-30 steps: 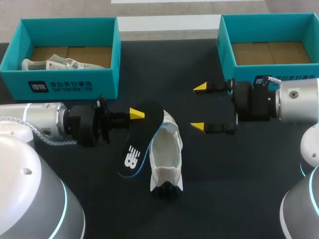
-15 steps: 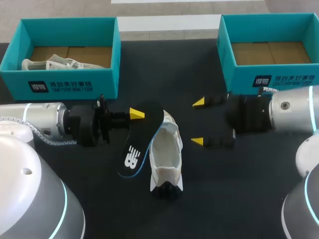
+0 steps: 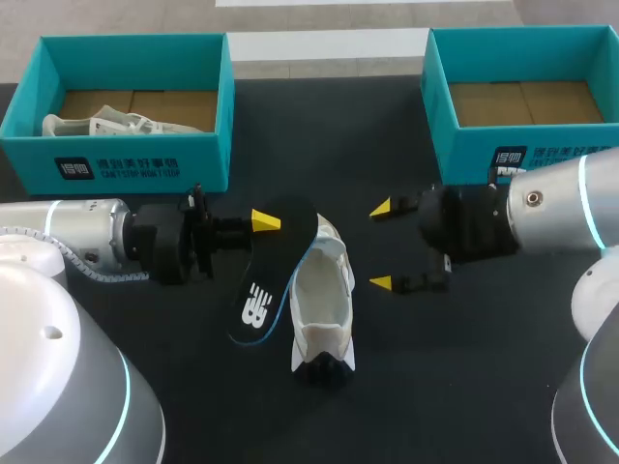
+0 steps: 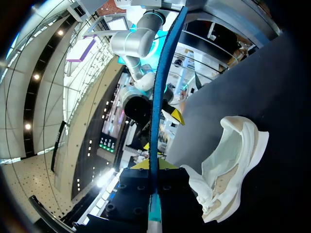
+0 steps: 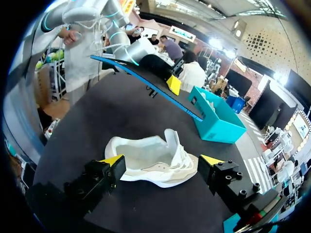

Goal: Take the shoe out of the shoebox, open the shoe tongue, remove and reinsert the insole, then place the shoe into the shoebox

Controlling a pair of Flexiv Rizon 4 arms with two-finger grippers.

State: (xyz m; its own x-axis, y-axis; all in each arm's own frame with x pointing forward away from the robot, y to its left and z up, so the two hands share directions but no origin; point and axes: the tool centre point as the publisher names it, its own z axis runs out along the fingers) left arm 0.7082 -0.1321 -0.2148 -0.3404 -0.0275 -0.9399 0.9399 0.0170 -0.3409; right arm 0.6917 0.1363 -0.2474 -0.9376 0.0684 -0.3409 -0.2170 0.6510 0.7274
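At left centre of the head view, your left gripper (image 3: 263, 223) pinches the black insole (image 3: 263, 290), which slants down beside the white shoe (image 3: 324, 307) lying mid-frame. At right centre, your right gripper (image 3: 382, 246) hangs spread wide just beside the shoe (touching nothing). Reinsertion looks next: steady the shoe's opening, then feed the insole in toe end first. The black table (image 3: 464, 387) offers working room below the upper-left shoebox (image 3: 126, 164) and the upper-right shoebox (image 3: 464, 145).
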